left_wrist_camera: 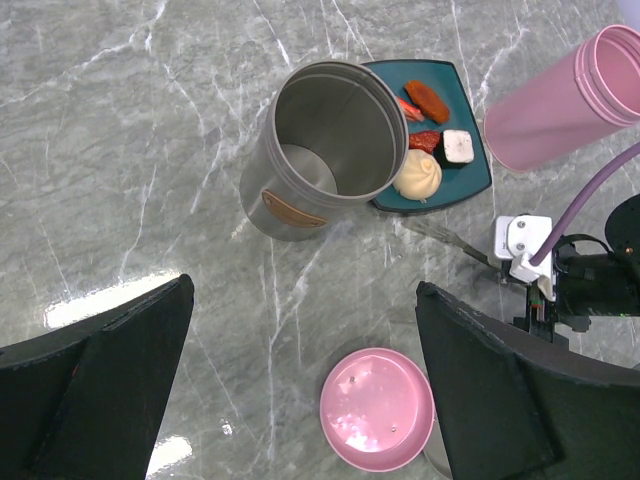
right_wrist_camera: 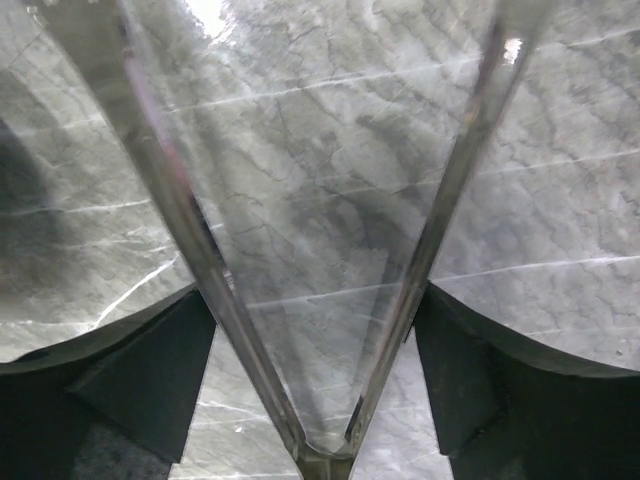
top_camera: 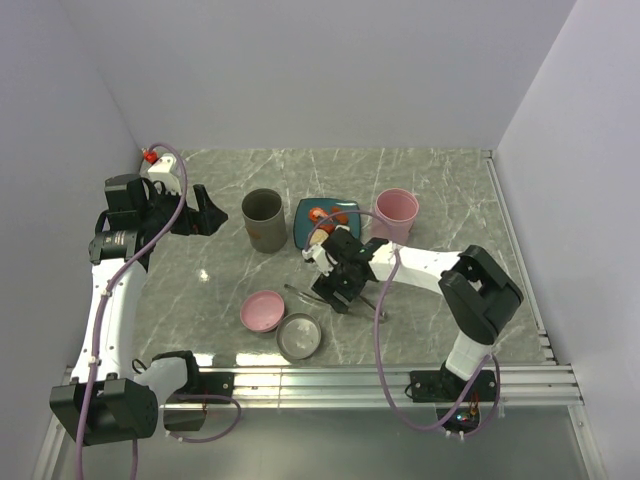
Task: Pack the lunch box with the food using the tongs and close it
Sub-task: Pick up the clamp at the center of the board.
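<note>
Right pincer (top_camera: 340, 288) closing on tongs (right_wrist_camera: 185, 240) near joined end, I am thinking. Tongs' long arms pointing away toward teal plate (left_wrist_camera: 470, 188), where food (left_wrist_camera: 430, 100) is sitting. Left pincer (left_wrist_camera: 305, 300) hanging farther off, spread wide, holding nothing.

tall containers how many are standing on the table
2: a gray container just left of the plate, and a pink container just right of it. None seems hidden.
</note>
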Available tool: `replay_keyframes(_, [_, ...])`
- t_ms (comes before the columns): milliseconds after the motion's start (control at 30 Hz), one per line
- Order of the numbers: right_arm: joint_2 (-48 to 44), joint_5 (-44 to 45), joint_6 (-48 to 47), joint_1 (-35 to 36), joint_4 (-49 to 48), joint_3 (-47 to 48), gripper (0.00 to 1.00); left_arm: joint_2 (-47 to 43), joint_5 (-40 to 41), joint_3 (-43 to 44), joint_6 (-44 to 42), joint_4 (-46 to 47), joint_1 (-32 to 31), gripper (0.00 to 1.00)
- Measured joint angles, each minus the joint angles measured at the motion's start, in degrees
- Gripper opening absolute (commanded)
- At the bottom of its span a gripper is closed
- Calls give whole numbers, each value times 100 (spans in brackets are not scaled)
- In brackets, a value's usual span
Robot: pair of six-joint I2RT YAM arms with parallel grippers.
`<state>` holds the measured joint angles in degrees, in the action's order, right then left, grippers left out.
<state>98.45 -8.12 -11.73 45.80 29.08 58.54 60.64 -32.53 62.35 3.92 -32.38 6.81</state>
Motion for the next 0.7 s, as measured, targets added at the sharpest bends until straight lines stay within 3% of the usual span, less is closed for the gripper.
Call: replay_keyframes(700, [-2006, -350, -52, -59, 1572, 566, 75, 4, -17, 2, 24, -2, 2, 99])
